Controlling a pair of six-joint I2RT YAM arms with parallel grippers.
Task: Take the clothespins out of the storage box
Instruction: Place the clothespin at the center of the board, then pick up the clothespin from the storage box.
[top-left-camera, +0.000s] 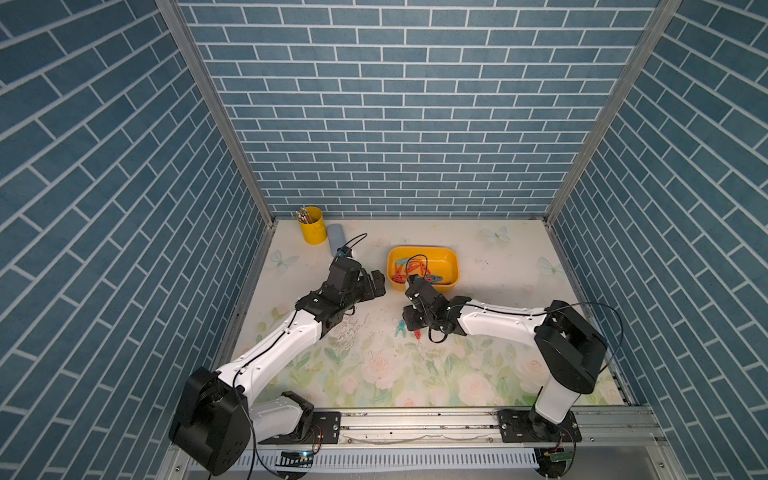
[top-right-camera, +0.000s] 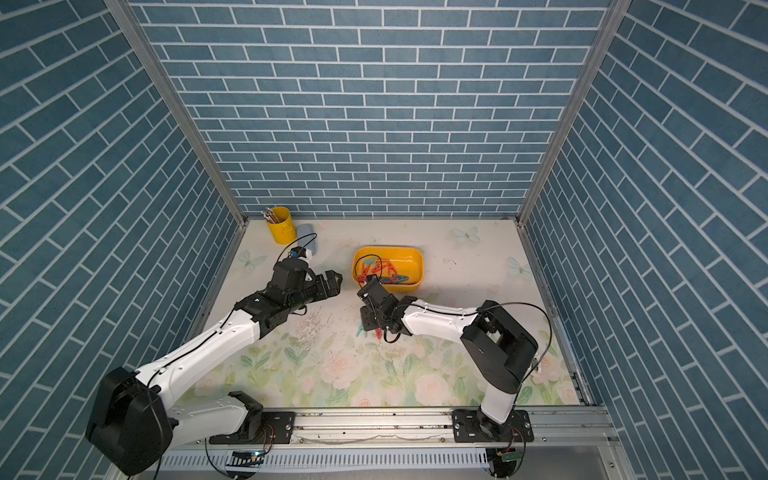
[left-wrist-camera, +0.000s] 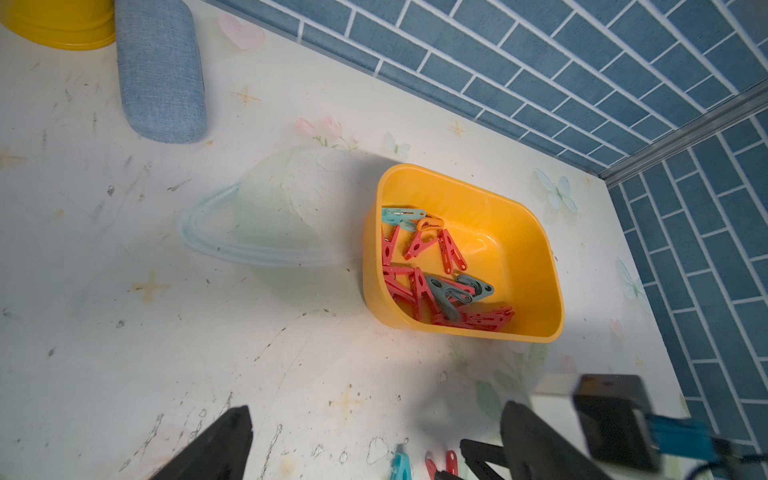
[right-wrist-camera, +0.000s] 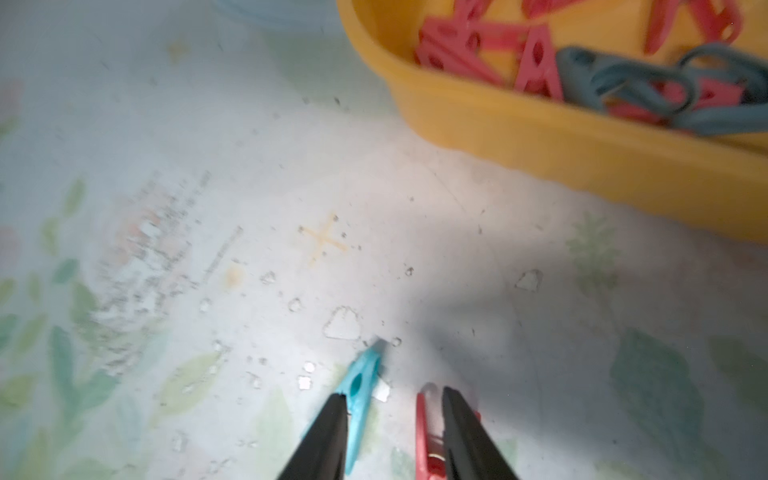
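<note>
While clothespins (left-wrist-camera: 419, 286) fill one side of storage box (left-wrist-camera: 519, 266), rest bare

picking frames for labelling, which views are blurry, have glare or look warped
Right wrist view: motion-blurred throughout, the clothespins in the storage box smeared, with a soft shadow across the table. Left wrist view: sharp on the box, a pale glare patch on its floor, and whatever is closest to the lens soft. Both top views: sharp but wide-angle, so the brick walls splay outward.

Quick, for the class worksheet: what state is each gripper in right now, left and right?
Left gripper: open, holding nothing.
Right gripper: open, holding nothing; a red clothespin lies beside one finger.
</note>
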